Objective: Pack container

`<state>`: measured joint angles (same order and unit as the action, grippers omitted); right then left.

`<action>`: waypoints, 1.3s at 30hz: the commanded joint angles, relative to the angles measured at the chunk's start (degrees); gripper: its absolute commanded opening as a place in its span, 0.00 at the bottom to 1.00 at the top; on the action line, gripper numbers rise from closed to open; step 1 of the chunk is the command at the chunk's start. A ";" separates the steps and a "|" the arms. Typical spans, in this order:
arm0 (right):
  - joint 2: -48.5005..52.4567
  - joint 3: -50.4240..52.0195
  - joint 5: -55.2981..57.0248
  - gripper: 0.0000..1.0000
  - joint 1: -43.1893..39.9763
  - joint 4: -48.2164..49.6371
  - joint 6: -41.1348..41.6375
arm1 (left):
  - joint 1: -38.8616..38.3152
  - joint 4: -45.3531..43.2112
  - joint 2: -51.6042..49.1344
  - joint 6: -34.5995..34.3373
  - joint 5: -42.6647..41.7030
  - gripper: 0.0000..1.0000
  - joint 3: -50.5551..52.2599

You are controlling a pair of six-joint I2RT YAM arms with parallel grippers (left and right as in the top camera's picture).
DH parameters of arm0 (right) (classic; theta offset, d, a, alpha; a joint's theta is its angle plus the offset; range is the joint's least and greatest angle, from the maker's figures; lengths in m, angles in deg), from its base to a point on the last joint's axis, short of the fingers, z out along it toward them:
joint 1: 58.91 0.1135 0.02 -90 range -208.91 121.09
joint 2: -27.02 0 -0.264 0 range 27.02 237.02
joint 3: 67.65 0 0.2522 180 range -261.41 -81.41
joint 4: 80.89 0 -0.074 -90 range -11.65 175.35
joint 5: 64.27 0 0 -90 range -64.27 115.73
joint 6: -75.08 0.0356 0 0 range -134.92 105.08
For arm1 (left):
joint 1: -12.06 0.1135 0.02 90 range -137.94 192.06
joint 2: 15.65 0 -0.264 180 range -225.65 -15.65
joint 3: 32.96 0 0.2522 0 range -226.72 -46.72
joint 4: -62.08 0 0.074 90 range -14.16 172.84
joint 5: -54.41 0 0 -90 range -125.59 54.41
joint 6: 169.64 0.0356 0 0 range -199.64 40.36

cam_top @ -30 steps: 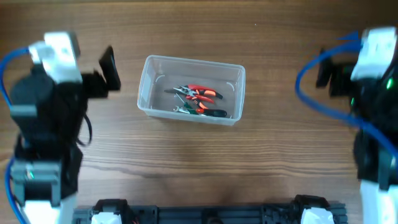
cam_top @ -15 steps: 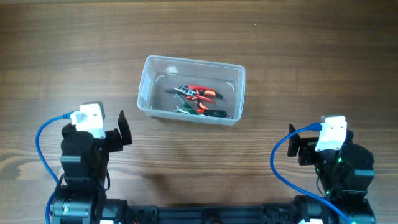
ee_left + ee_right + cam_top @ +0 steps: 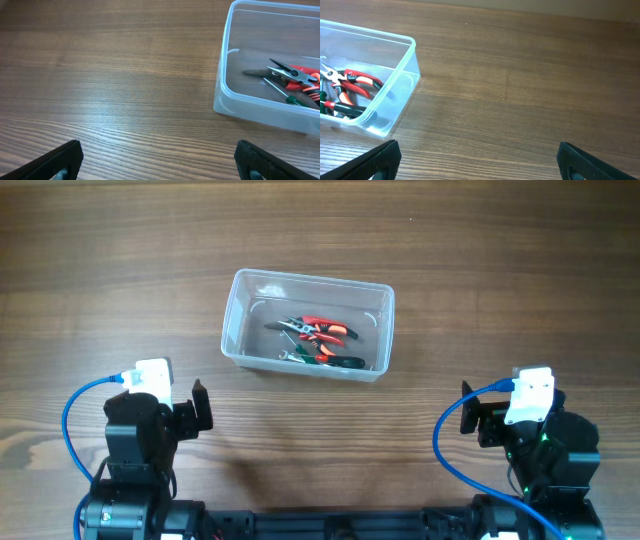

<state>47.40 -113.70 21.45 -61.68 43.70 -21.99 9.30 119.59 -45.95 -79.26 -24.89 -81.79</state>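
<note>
Both arms have drawn back from the tub's flanks toward the near edge of the bench, the left one now holding still. Left pincer is hanging released, fingers spread wide over bare wood with nothing between them. Right pincer is doing the same. Ahead and to the right of the left pincer, ahead and to the left of the right one, and well apart from both, the container is sitting upright. Inside it are lying red-handled pliers and a green-handled tool, overlapping. I count one tub and at least three tools for certain. Packing is looking finished, so the next move is probably calling only for parking.
</note>
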 commanded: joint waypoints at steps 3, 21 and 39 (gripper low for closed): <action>-7.98 0.17 -0.04 1.00 0.35 -3.50 1.03 | -0.35 0.07 0.46 0.87 0.50 1.00 0.35; -20.24 31.98 4.96 1.00 7.02 51.21 -0.04 | -0.35 0.07 0.46 0.87 0.50 1.00 0.35; -20.24 32.00 8.33 1.00 6.67 42.45 11.63 | -0.35 0.07 0.46 0.87 0.50 1.00 0.35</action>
<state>27.69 -81.75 28.80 -54.84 85.80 -11.48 9.30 119.78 -45.95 -79.26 -24.89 -81.68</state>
